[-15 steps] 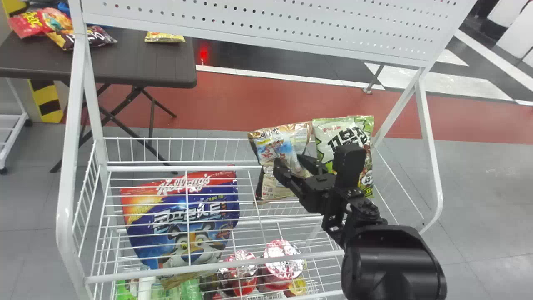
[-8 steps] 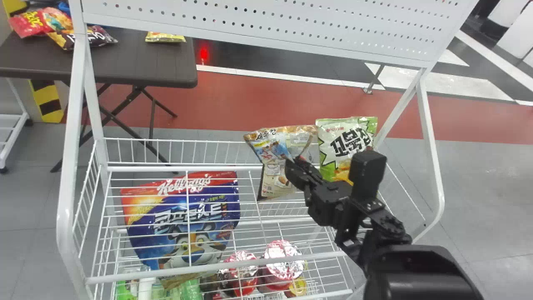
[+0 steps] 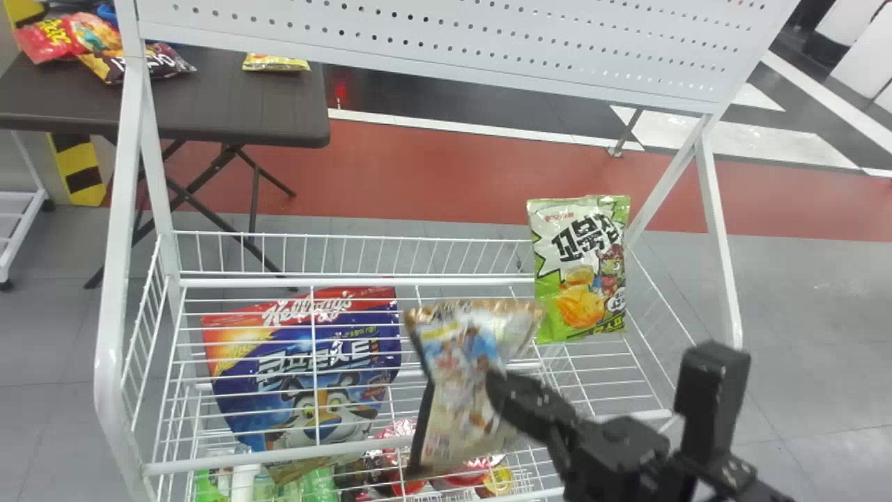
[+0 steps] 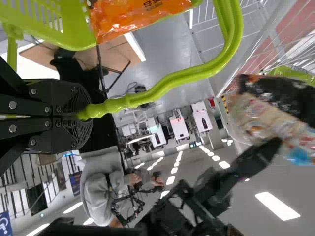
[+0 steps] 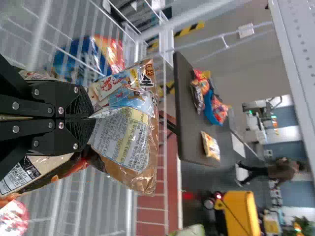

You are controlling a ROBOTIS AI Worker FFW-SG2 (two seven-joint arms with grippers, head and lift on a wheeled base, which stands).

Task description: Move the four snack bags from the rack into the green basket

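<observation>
In the head view my right gripper (image 3: 498,401) is shut on a brown snack bag (image 3: 456,390), held in front of the rack's upper shelf. In the right wrist view the right gripper (image 5: 92,118) pinches the side edge of that bag (image 5: 125,142). A green snack bag (image 3: 580,268) stands upright at the shelf's back right. The left wrist view has my left gripper (image 4: 86,115) shut on the handle of the green basket (image 4: 54,24), which holds an orange bag (image 4: 140,17). Farther off there, the brown bag (image 4: 270,115) hangs by the right arm.
A large blue cereal bag (image 3: 306,369) is behind the wires at the left of the white rack (image 3: 293,457). Lidded cups (image 3: 401,481) stand on the shelf below. A perforated panel (image 3: 446,42) spans the top. Behind is a dark table (image 3: 230,104) with snack bags.
The right gripper has drawn the brown bag off the shelf's back, down and toward the robot. The green bag beside it stays standing, now uncovered by the arm.
</observation>
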